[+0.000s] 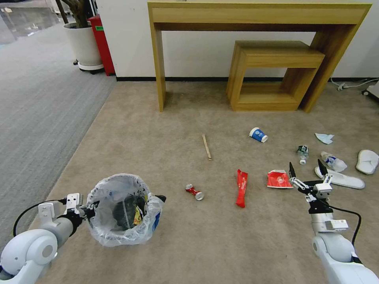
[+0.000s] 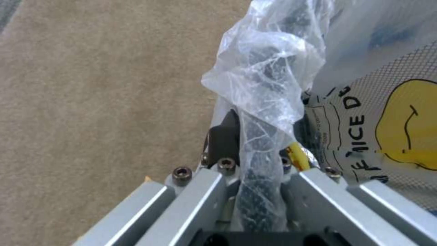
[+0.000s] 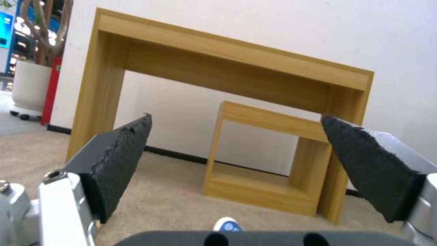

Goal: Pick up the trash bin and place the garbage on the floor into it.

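The floor [image 1: 166,130] carries scattered garbage [image 1: 241,187]; the trash bin [image 1: 122,211] sits at the robot's near left, its bagged rim clamped by the left pincer [image 1: 91,210]; the right pincer [image 1: 306,169] hangs wide open and empty beside a red wrapper [image 1: 279,178]

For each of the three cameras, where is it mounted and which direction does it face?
Head view: high, looking down at the beige carpet floor; both arms show.
Left wrist view: behind the left gripper, clamped on the rim of the clear plastic-lined trash bin.
Right wrist view: behind the open right gripper, facing the wooden table.
Shared: head and right wrist views both show the blue-white paper cup.
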### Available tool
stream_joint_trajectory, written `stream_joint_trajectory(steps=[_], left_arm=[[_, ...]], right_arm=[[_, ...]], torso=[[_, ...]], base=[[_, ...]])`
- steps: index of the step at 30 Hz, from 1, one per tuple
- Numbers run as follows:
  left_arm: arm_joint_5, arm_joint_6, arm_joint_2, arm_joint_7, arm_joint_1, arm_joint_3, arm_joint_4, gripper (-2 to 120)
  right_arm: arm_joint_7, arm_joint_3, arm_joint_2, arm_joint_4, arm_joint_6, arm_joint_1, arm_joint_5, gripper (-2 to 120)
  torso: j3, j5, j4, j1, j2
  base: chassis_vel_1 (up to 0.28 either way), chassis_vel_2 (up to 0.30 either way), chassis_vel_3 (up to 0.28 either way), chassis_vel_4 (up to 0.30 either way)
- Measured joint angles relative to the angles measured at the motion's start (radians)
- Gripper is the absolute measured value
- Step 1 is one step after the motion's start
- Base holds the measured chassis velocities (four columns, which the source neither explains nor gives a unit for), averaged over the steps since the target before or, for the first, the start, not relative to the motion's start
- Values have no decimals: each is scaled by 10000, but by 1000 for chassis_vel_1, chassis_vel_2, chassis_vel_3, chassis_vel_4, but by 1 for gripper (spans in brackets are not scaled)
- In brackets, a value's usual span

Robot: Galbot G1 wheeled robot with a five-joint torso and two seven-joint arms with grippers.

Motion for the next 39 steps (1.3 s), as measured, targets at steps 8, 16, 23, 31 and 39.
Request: stream_joint_trajectory(steps=[8, 16, 23, 31, 39], left_arm=[[45, -8, -34, 21, 56, -23, -46, 0], [27, -15, -20, 47, 186, -210, -159, 0], [5, -43, 28, 94, 317, -417, -207, 0], [-3, -68, 29, 141, 431, -534, -265, 0], [23, -79, -13, 154, 502, -535, -322, 0]], right_arm=[[-76, 78, 41, 26, 121, -85, -70, 93], [-102, 94, 158, 127, 219, -188, -109, 96], [-95, 203, 127, 228, 159, -254, -370, 97], [-92, 287, 194, 228, 160, -318, -626, 96], [-87, 294, 314, 221, 199, -322, -790, 95]], torso=[[0, -1, 0, 0, 0], [0, 1, -1, 0, 0], [0, 0, 0, 0, 0], [0, 0, 0, -1, 0], [0, 0, 0, -3, 1]], base=[[73, 85, -89, -87], [5, 6, -6, -2], [0, 0, 0, 0], [0, 0, 0, 0], [-6, 6, 6, -6]])
